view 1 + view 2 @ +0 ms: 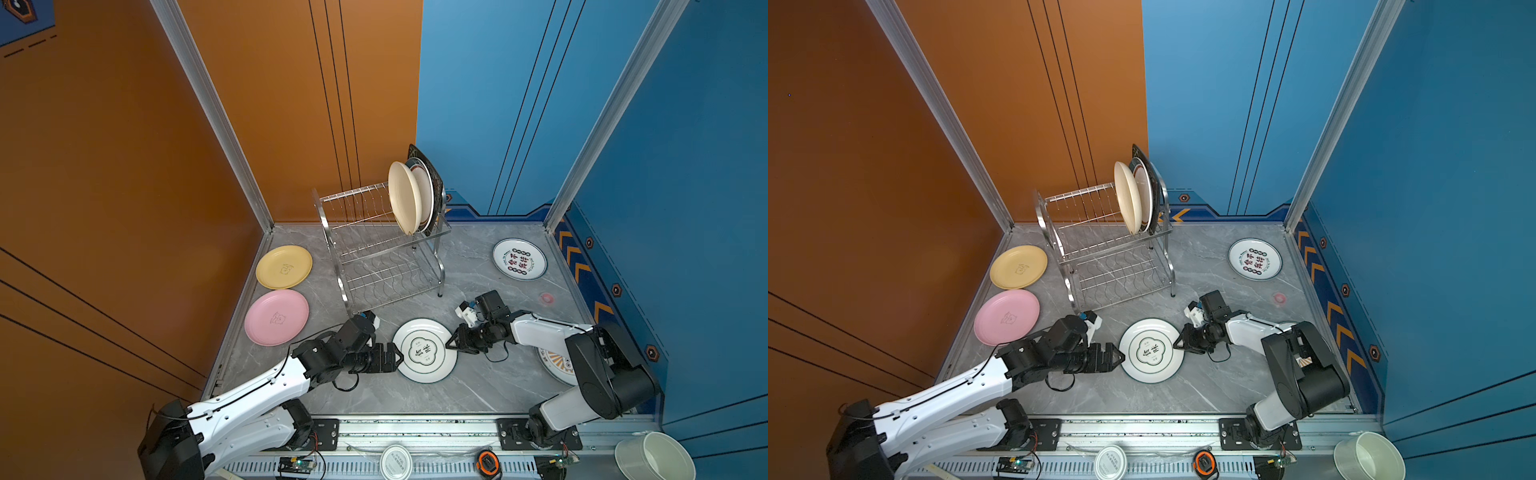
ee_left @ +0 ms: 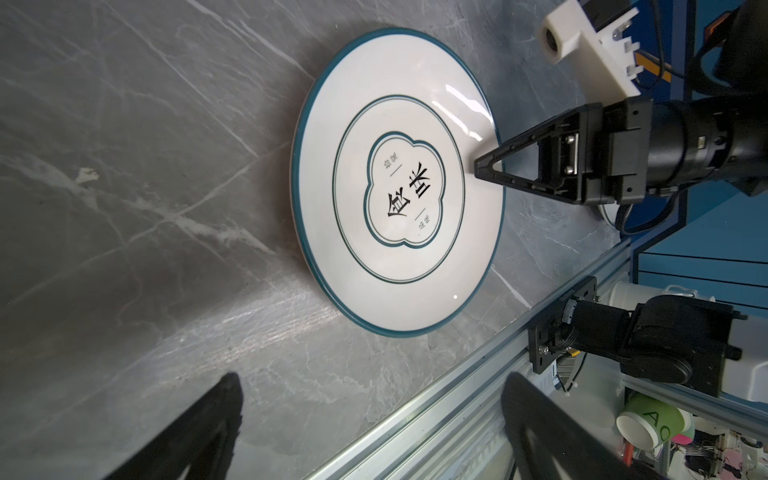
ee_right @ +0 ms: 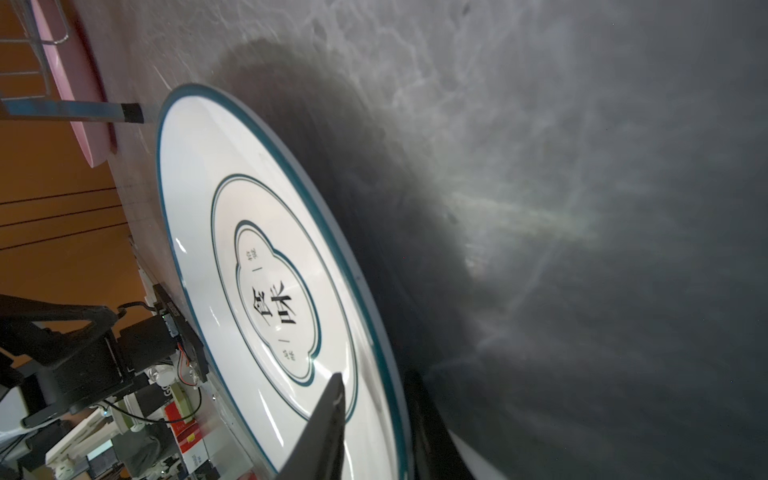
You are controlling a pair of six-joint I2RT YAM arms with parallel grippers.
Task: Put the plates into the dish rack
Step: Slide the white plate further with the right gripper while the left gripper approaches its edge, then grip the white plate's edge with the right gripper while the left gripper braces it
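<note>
Right gripper (image 1: 449,344), jaws closing around the 3 o'clock rim of the green-rimmed white plate (image 1: 424,353); left gripper (image 1: 400,357), jaws apart, just beside its 9 o'clock rim. The plate sits on the table (image 1: 478,386), dish rack (image 1: 374,257) at its 11 o'clock.

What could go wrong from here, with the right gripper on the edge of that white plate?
1. The right gripper is closing on the white plate only at its glossy rim, so it might slip or swing when lifted.
2. The open left gripper sits close to the opposite rim; the plate could knock it.
3. The rack already holds plates at one end; a tilted entry may hit the beige plate.
</note>
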